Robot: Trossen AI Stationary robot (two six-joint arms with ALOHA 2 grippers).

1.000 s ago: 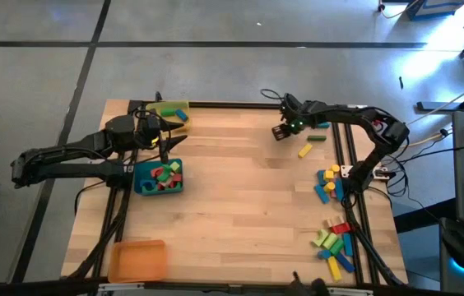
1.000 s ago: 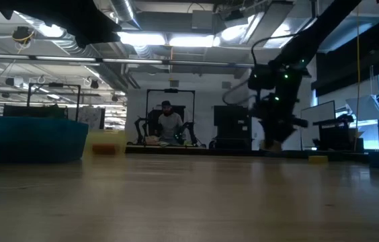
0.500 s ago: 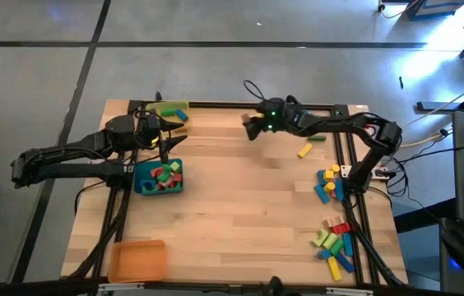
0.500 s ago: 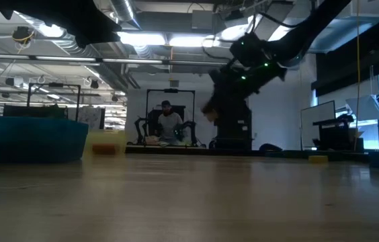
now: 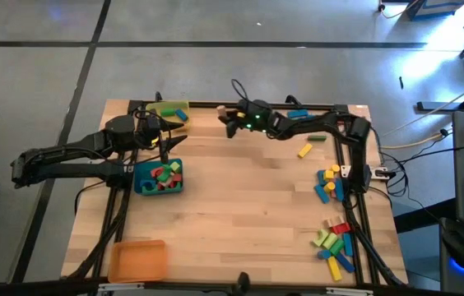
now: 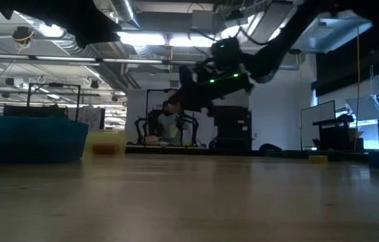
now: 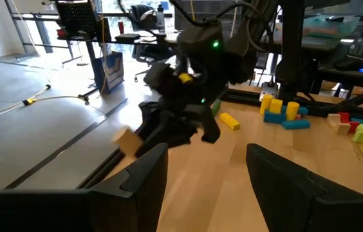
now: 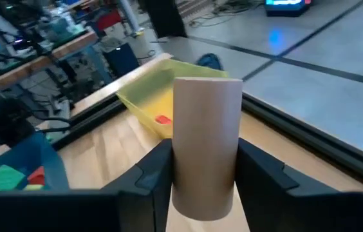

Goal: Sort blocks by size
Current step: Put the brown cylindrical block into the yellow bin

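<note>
In the high view, the right hand reaches across the upper middle of the desk, near the far edge, carrying a pale cylinder block. The left hand waits at the upper left, over the gap between the yellow tray and the blue tray; its fingers stand apart with nothing between them. The blue tray holds red, green and yellow blocks. A lone yellow block lies right of centre, and more blocks are heaped along the right edge. An orange tray sits at the lower left.

In the low view, the right hand hangs above the desk at upper centre. A person sits in the room behind it. The blue tray fills the left edge.

In the left wrist view, the left hand's own dark fingers are spread and empty, and the right hand shows beyond them with the pale block.

In the right wrist view, the right hand is closed on the upright pale cylinder block, one finger on each side. The yellow tray lies ahead, holding a small red block.
</note>
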